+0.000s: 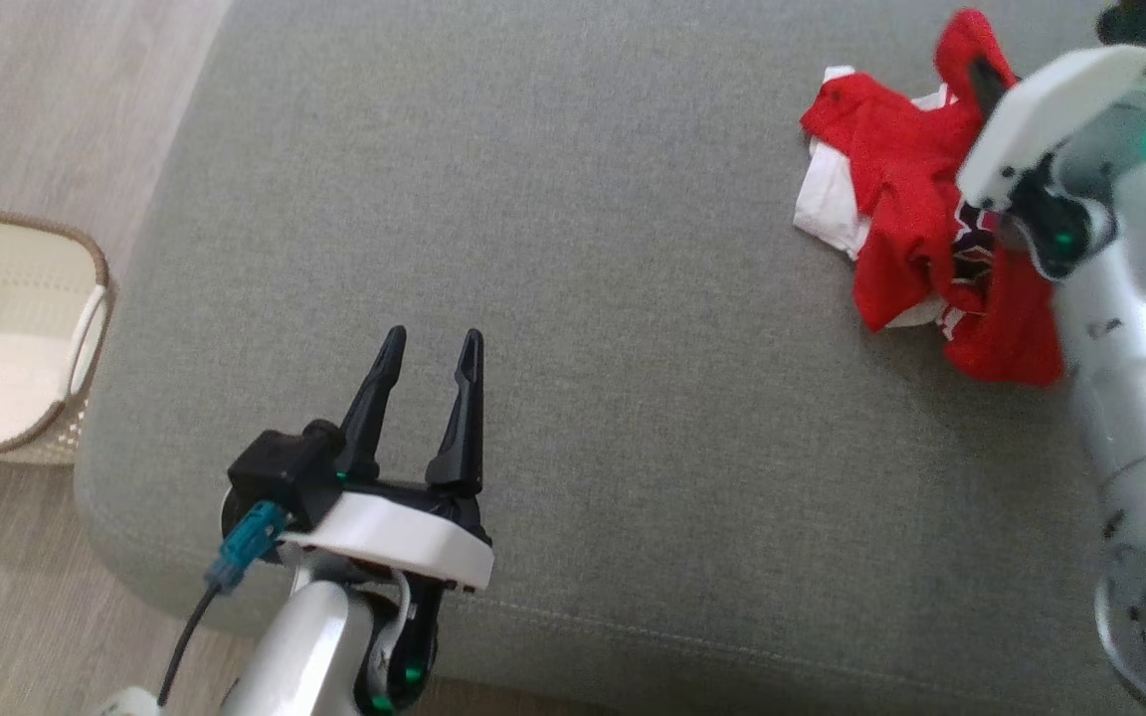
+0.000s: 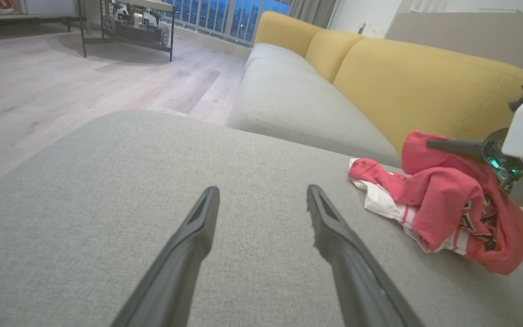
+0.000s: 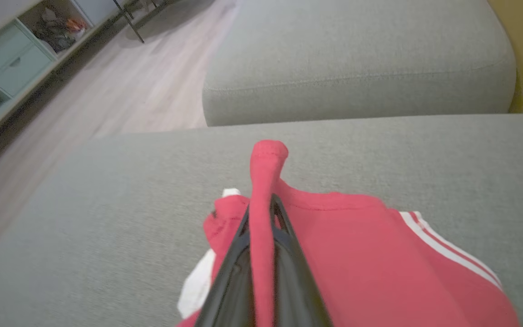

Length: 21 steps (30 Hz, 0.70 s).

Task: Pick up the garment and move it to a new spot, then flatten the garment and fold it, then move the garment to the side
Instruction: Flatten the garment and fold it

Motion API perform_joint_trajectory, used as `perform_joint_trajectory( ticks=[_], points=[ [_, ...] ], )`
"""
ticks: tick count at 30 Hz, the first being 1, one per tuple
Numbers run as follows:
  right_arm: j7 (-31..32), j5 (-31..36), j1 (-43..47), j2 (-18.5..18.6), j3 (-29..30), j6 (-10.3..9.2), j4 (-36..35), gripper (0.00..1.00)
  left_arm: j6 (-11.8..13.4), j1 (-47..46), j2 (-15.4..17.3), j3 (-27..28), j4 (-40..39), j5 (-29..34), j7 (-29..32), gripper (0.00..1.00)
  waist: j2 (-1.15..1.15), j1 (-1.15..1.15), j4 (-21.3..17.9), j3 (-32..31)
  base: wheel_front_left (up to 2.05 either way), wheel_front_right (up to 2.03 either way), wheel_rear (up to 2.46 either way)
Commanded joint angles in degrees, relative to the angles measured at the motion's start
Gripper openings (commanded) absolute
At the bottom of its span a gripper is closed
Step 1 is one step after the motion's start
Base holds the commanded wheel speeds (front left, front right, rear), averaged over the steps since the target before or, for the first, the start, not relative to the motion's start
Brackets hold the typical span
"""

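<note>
Right gripper [image 3: 261, 206] pinched shut on top fold of red jersey [image 1: 896, 169], rest bunched below it. You lift fast, straight up. Left gripper [image 1: 434, 338] wide open, empty, well apart leftward.

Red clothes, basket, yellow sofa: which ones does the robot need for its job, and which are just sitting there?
For the job: red-and-white garment, pinched in the shut right gripper; open left gripper; grey cushion under it.
Just lying about: cream basket on the floor; yellow sofa back.
</note>
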State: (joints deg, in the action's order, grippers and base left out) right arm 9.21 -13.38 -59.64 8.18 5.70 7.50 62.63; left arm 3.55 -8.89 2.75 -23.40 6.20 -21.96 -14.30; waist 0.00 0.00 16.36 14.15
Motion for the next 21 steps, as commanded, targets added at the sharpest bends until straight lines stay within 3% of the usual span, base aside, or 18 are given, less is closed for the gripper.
perform_joint_trajectory(
  ticks=[1,7,11,14,18,21],
  points=[
    [-1.3,-1.6,-3.5,-2.3,-1.7,-0.01,-2.7,0.0,0.2,-1.2,0.1,1.9,-1.5,-0.3,-0.7,1.0,0.0,0.0,-0.2,-1.4,0.0,0.0,0.0],
    [-1.8,-13.9,-7.9,-5.2,-8.6,-0.01,-7.7,0.0,0.0,0.6,0.1,2.2,-1.1,-0.5,-0.7,1.0,0.0,0.0,-0.5,-5.6,0.0,0.0,0.0],
    [-3.5,-32.2,-9.6,-5.3,-23.2,-0.01,-16.3,0.0,0.1,2.4,0.1,2.1,-0.6,-0.8,-0.7,1.0,0.0,0.0,0.1,-8.9,0.0,0.0,0.0],
    [-10.0,-43.5,-12.9,-5.3,-30.4,-0.01,-19.9,0.0,-0.2,3.9,0.1,2.4,-0.4,-0.5,-0.7,1.0,0.0,0.0,0.4,-10.5,0.0,0.0,0.0],
    [-21.5,-49.2,-20.6,-5.3,-34.0,-0.01,-14.7,0.0,-0.2,5.4,0.1,3.1,-0.5,0.1,-0.7,1.0,0.0,0.0,1.2,-11.5,0.0,0.0,0.0],
    [-23.9,-49.8,-24.5,-5.3,-32.4,-0.01,-5.5,0.0,-0.1,6.2,0.1,3.8,-1.1,0.2,-0.7,1.0,0.0,0.0,1.5,-11.3,0.0,0.0,0.0]
  ],
)
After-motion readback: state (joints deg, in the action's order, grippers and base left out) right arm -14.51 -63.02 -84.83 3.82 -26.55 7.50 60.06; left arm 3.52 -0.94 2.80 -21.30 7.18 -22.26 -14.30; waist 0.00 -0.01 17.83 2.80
